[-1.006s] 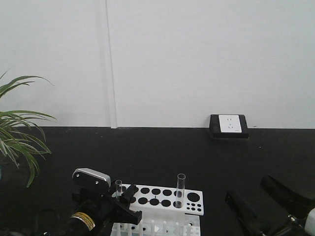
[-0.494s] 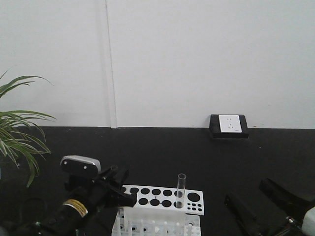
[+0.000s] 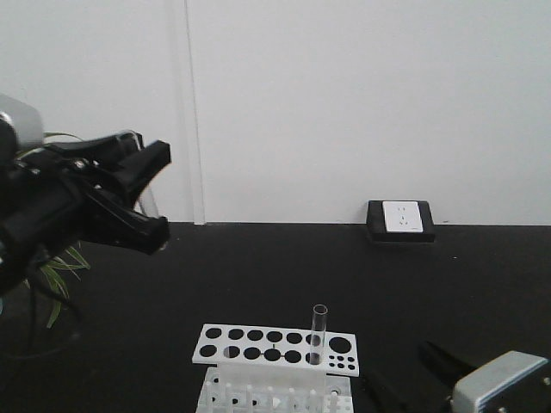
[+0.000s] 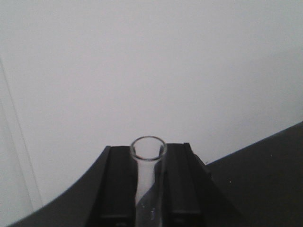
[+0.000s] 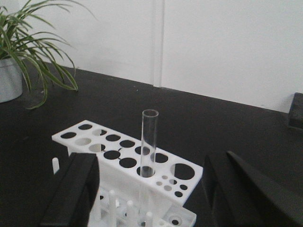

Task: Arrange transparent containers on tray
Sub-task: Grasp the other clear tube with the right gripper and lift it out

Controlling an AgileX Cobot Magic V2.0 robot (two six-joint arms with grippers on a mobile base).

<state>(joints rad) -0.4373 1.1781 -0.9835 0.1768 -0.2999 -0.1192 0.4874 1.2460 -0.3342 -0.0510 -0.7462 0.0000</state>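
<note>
My left gripper (image 3: 155, 194) is raised high at the left, in front of the white wall, and is shut on a clear test tube (image 3: 149, 205). In the left wrist view the tube's open rim (image 4: 148, 147) pokes out between the two black fingers (image 4: 118, 184) of the left gripper (image 4: 148, 163). A second, taller test tube (image 3: 318, 335) (image 5: 148, 142) stands upright in a white rack (image 3: 267, 376) (image 5: 123, 178). My right gripper (image 5: 151, 194) is open, low at the rack's near right, its fingers lined up with that tube but still short of it. The tray is out of view.
The rack stands on a black tabletop. A potted plant (image 3: 52, 267) (image 5: 33, 47) is at the left edge. A black box with a white socket (image 3: 399, 221) sits against the back wall. The right arm's grey camera housing (image 3: 499, 389) is at the bottom right.
My left gripper has lifted the shorter tube out of the rack's left end and carried it up and to the left. The right arm has shifted, and its grey housing now shows.
</note>
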